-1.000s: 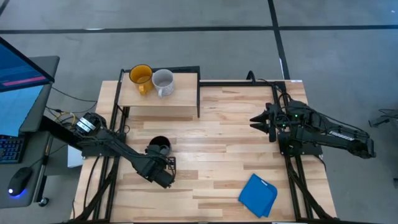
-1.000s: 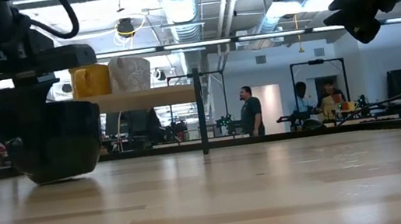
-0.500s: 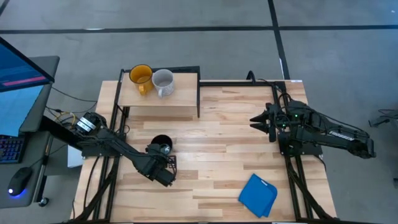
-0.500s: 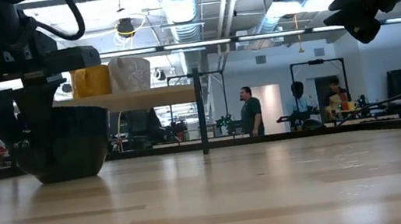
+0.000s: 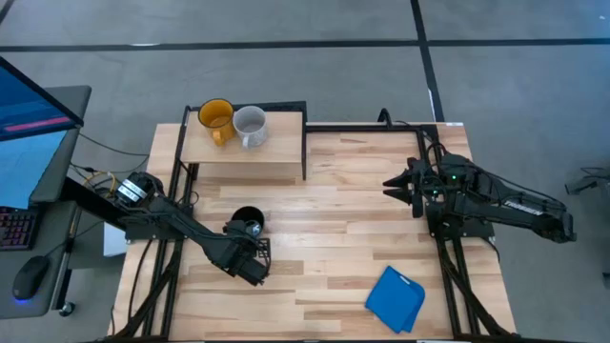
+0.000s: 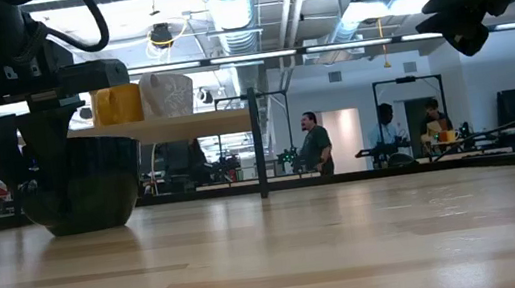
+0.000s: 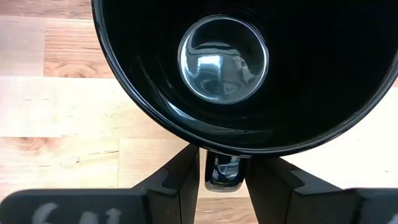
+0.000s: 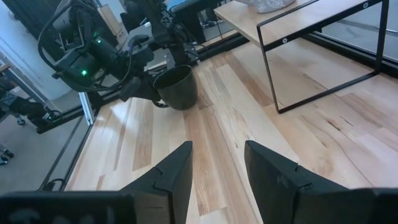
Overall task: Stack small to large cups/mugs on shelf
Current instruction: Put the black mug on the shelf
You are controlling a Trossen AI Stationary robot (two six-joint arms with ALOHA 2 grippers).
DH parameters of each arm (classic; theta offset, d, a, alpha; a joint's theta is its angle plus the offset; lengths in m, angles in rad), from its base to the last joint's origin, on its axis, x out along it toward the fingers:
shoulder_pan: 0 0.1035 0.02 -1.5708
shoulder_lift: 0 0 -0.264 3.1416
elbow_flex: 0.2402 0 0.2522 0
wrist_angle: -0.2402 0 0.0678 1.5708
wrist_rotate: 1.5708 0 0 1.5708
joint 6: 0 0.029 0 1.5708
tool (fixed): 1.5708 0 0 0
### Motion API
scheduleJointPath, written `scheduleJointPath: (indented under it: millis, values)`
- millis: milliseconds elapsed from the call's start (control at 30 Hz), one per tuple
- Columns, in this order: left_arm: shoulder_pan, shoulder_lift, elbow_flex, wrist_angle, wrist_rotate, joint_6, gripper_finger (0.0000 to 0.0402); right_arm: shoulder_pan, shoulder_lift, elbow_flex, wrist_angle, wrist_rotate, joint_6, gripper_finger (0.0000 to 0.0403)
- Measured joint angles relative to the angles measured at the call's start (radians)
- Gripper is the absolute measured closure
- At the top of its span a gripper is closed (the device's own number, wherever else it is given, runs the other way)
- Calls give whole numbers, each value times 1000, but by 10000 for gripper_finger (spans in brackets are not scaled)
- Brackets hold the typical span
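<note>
A glossy black mug (image 5: 246, 216) stands upright on the slatted tabletop, left of centre; the left wrist view looks down into it (image 7: 224, 62). My left gripper (image 5: 252, 232) is over the mug's near side, part open around its handle. The yellow-orange mug (image 5: 215, 116) and the pale grey-white mug (image 5: 251, 124) stand side by side on the light-wood shelf (image 5: 243, 157) at the far left. My right gripper (image 5: 389, 183) hangs open and empty above the table's right side. My left gripper has the black mug's handle (image 7: 224, 171) between its two fingers (image 7: 180, 177), one on each side of it. The fingers come from above, pointing down, on the mug's near side (image 6: 56, 182). The mug stands upright with its base on the table.
A folded blue cloth (image 5: 396, 297) lies near the table's front right. The shelf's black frame leg (image 5: 304, 143) stands just far-right of the black mug. Bare wood lies between the two arms. People stand in the room beyond the table (image 6: 316, 141).
My left gripper has stayed low beside the black mug, and a finger stands in front of the mug in the low view. The mug has shifted a little toward the table's far right and stays on the table.
</note>
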Motion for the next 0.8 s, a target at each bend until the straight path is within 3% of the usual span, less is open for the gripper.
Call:
scheduleJointPath:
  millis: [367,800]
  values:
    - [0,0,0,0,-2,0,328,0,0,0,0,0,0,234]
    - [0,0,0,0,-1,0,314,0,0,0,0,0,0,234]
